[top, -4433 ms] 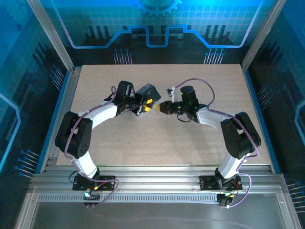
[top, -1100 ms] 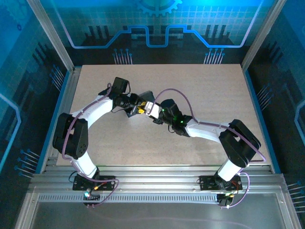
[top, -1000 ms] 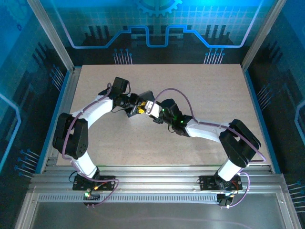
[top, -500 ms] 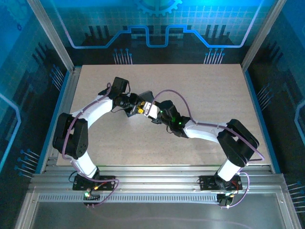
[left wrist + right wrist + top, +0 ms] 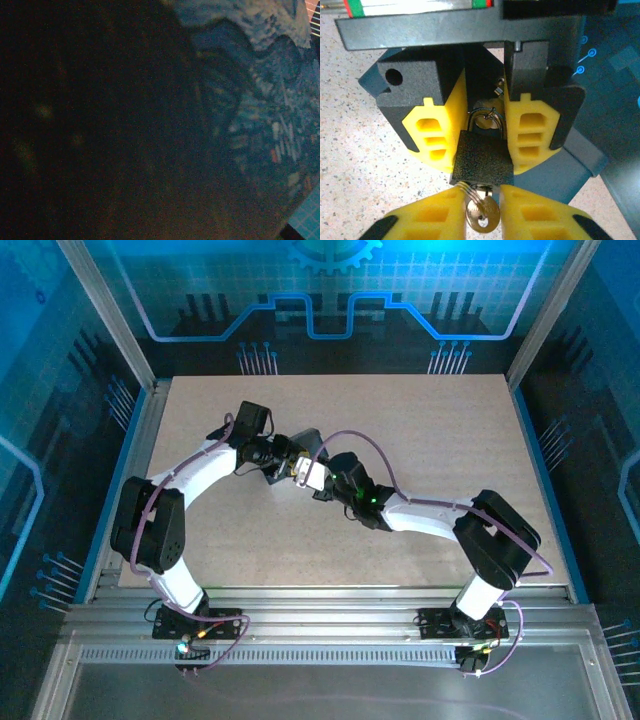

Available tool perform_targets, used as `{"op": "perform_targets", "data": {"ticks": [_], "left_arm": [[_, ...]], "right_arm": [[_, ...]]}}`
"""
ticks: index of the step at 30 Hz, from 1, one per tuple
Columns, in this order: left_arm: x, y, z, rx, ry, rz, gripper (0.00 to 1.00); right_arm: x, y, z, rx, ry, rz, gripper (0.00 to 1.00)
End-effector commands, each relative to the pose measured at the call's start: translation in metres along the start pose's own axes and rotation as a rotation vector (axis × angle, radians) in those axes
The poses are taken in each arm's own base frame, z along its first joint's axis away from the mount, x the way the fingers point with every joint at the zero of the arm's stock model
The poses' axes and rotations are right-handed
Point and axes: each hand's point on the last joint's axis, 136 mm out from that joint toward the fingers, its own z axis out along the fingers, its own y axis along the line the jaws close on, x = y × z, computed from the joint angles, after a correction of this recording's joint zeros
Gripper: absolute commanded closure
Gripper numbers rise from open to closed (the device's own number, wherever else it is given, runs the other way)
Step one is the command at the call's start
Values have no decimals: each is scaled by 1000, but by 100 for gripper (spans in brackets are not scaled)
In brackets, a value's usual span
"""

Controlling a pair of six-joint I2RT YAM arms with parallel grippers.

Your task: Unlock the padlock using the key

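The padlock (image 5: 482, 160), a small black body with a thin silvery shackle (image 5: 485, 119), hangs on the dark box (image 5: 570, 170) with the blue swirl picture (image 5: 260, 100). My left gripper (image 5: 485, 136) is shut on the padlock's body, its yellow fingers (image 5: 434, 135) either side of the shackle. The key (image 5: 483, 218) sticks out of the padlock's underside with a wire ring through its head. Closed in from both sides, my right gripper (image 5: 482, 212) presses its yellow pads (image 5: 435, 215) against the key's head. In the top view, both grippers, left (image 5: 288, 462) and right (image 5: 312, 476), meet left of the table's middle.
The speckled beige table (image 5: 440, 430) lies open to the right and in front of the arms. Aluminium rails (image 5: 320, 625) run along the near edge. Blue glass panels (image 5: 330, 300) wall in the back and sides.
My right arm has slid a little left toward the left gripper, and its jaws have widened at the key's head. The left arm and box stayed put over the last second.
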Motion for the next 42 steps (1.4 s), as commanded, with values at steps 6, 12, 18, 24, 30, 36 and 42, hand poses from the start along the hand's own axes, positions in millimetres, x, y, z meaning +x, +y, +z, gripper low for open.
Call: {"op": "perform_targets", "data": {"ticks": [6, 12, 18, 24, 30, 36, 42], "left_arm": [[13, -9, -3, 42, 52, 30, 100], [13, -7, -2, 49, 48, 26, 100], [12, -7, -2, 53, 45, 23, 100], [12, -6, -2, 51, 42, 28, 100], [9, 0, -3, 45, 28, 23, 100], [6, 2, -4, 44, 24, 20, 100], [5, 0, -4, 47, 23, 20, 100]], "right_arm": [[-26, -5, -8, -56, -100, 221, 99], [-21, -3, -6, -185, -93, 666, 100], [-25, 0, -3, -294, -159, 1091, 100], [-34, -2, -1, -440, -171, 1355, 100], [-14, 7, 4, -586, 7, 1699, 100], [-2, -4, -11, -574, 42, 1687, 75], [6, -6, -4, -541, 94, 1616, 61]]}}
